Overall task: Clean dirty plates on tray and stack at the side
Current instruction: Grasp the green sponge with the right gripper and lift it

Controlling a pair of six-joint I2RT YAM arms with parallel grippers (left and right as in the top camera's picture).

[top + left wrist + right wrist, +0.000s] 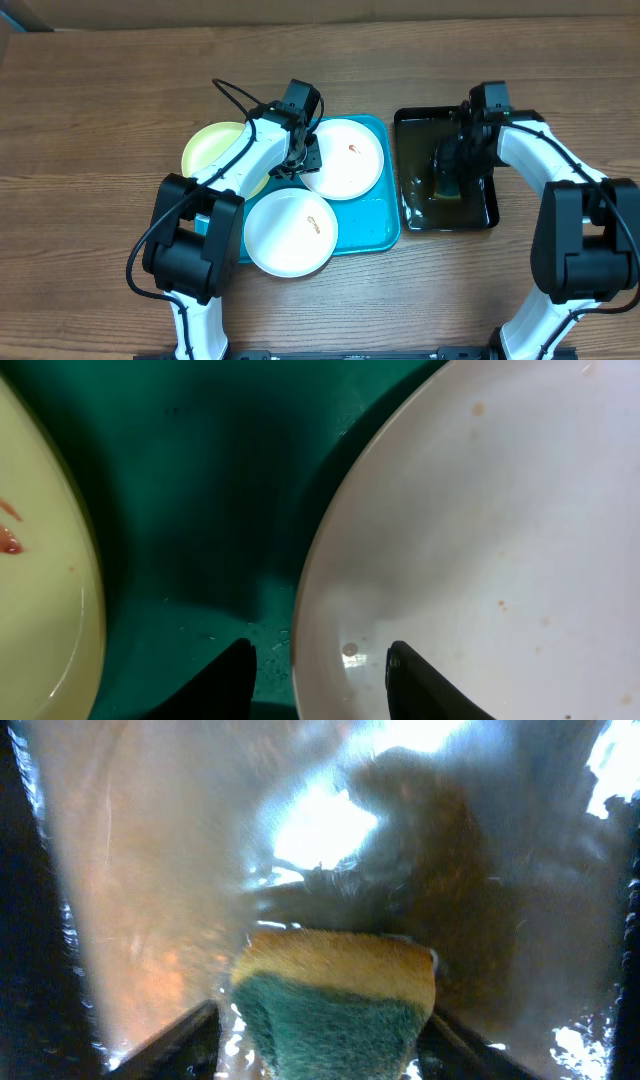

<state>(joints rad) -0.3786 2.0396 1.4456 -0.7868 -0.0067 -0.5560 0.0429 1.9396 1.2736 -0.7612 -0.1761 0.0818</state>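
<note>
Black fingertips (235, 672) of the left gripper (320, 675) straddle a plate rim; the right gripper (330, 1040) is open around a sponge.
Left jaws stand partly apart and hold nothing: one finger is over the round white shallow plate (480, 540), the other over the large flat turquoise plastic tray (200, 490). On the tray too are the pale yellow-green smeared plate (40, 560), just to that gripper's left, and a second white plate (290, 232) behind it, toward the arm's base. Right fingers are open around a yellow-and-green rectangular sponge (335, 990), low inside the smaller black rectangular tray (415, 125), which is wet.

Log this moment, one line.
left gripper: open, astride white plate rim | right gripper: open around sponge in black tray | plates: three, smeared
</note>
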